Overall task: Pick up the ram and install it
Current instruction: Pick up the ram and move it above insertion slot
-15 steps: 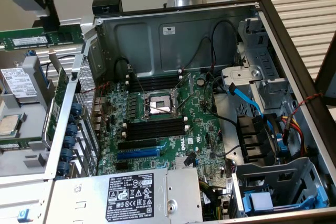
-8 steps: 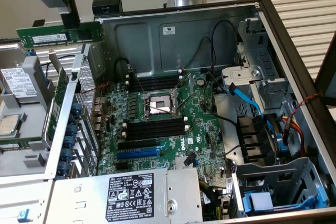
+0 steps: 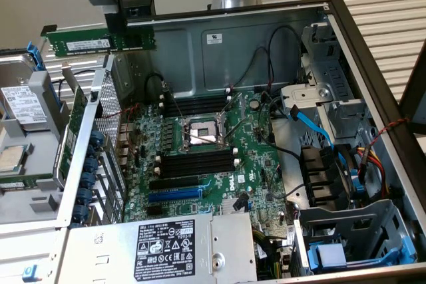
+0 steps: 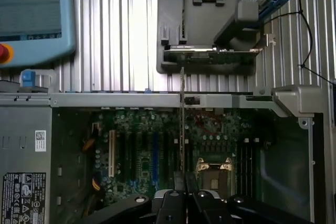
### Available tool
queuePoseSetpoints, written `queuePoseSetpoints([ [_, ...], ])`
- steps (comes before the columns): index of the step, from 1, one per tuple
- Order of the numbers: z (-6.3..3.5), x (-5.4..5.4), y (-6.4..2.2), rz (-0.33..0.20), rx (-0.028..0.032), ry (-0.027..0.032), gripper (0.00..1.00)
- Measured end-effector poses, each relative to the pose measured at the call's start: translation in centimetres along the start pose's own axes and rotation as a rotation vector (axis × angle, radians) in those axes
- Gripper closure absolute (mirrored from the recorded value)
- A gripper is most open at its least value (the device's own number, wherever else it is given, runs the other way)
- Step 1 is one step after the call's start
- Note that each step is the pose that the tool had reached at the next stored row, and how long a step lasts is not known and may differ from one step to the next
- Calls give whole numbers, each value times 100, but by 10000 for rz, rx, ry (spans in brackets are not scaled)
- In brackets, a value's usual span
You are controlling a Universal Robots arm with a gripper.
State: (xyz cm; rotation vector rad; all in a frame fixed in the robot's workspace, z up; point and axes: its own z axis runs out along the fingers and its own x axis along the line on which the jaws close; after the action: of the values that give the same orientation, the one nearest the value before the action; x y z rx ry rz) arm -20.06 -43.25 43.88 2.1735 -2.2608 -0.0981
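Pinching the ram (image 3: 100,38) by its upper edge, my pincer (image 3: 117,26) holds it level above the open case's (image 3: 190,58) edge, long axis roughly parallel to the black memory slots (image 3: 197,162), which lie lower, toward the exterior view's right.

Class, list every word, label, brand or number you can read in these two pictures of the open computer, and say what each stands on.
"DELL" (faint, probably): white print on the motherboard.
Too small to read: black label on the power supply.
Too small to read: white sticker on the case wall.
Too small to read: label on the hard drive.
Too small to read: white strip on the ram.
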Motion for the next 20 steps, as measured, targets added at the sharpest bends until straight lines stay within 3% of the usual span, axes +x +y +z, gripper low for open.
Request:
queuePoseSetpoints([
  [20, -32, -60, -892, 1, -15, 0, 88],
])
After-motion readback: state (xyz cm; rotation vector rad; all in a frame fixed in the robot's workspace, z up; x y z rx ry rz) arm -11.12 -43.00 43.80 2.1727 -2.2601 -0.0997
